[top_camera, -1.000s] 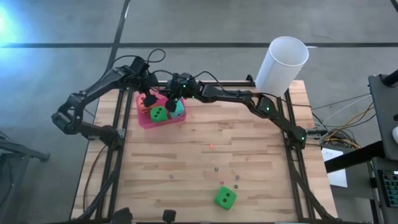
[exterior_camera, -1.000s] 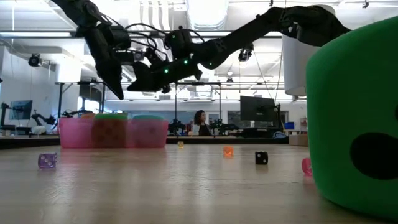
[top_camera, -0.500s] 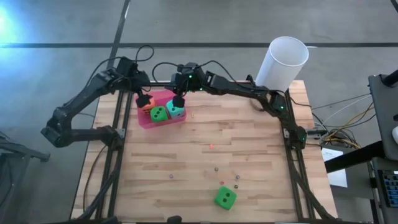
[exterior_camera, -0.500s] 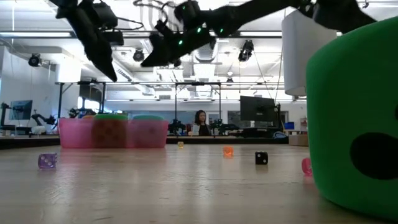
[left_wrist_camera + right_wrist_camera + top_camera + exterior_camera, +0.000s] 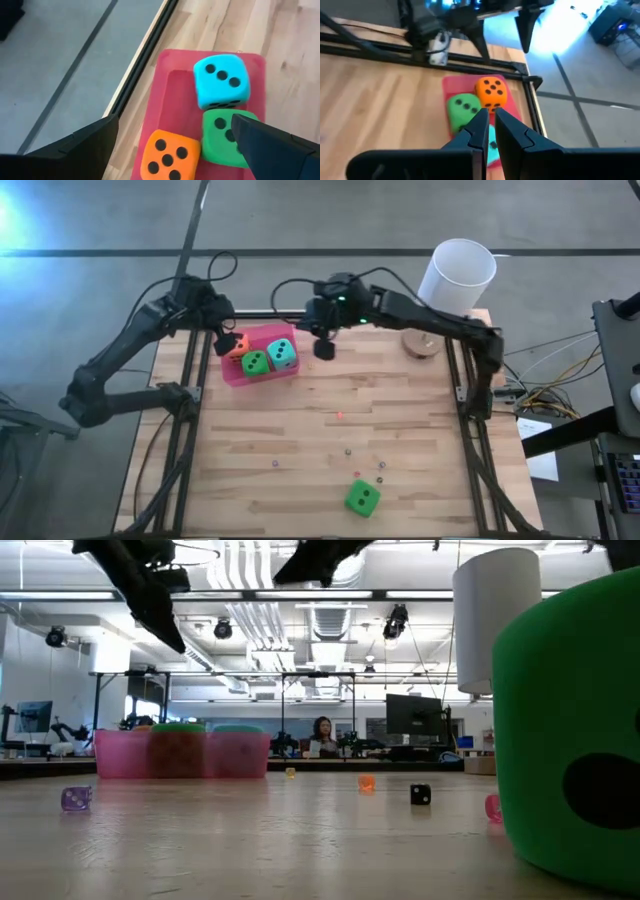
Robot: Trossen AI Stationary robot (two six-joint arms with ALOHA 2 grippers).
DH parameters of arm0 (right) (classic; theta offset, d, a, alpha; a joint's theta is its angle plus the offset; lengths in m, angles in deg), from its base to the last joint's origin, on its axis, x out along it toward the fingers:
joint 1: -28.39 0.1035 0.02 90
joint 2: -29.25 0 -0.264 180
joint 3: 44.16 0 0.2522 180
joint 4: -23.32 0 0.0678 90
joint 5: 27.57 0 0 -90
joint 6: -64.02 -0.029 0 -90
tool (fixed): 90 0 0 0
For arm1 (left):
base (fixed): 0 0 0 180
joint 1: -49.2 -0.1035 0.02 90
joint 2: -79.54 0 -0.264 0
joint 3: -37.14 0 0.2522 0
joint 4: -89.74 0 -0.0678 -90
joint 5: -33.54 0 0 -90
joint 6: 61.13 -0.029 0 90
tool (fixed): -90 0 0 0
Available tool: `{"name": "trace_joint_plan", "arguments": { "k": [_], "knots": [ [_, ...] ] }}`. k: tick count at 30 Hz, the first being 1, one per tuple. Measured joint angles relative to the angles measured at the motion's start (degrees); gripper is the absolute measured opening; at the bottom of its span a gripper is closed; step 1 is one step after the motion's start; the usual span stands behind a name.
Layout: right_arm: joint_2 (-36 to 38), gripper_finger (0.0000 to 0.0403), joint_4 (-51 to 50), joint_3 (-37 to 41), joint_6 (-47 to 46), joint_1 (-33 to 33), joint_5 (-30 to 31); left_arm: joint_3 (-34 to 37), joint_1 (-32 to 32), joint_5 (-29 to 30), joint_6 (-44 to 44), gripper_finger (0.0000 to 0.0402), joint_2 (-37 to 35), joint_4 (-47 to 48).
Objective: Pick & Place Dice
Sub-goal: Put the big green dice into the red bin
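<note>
1. Three dice sat in the pink tray point(image 5: 232, 372) at the bench's 11 o'clock: orange die point(image 5: 236, 348), green die point(image 5: 256, 363), teal die point(image 5: 282, 353). The last green die point(image 5: 362, 498) lay alone at 6 o'clock.
2. The next step looked like fetching that die; either arm should descend squarely over it.
3. Left gripper point(image 5: 227, 340), jaws apart, hovered at the tray's edge; right gripper point(image 5: 324, 346), jaws together, hung just beside it.
4. A second earlier both grippers crowded over the tray; both had lifted away.
</note>
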Motion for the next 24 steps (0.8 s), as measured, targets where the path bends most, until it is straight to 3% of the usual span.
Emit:
{"name": "trace_joint_plan", "arguments": {
  "k": [3,11,24],
  "knots": [
    [5.4,0.0027,-0.8,3.9,-1.8,1.8,0.7,0.0,1.8,-0.8,0.9,0.039,-1.1,0.0],
    [15.9,0.0027,-1.9,13.8,-4.3,10.9,16.3,0.0,9.5,-0.9,0.9,0.0385,-1.9,0.0],
    [23.9,0.0027,-11.7,20.5,-30.3,25.7,20.9,0.0,17.9,-0.9,2.7,0.0381,-1.9,-0.1]
  ]
}}
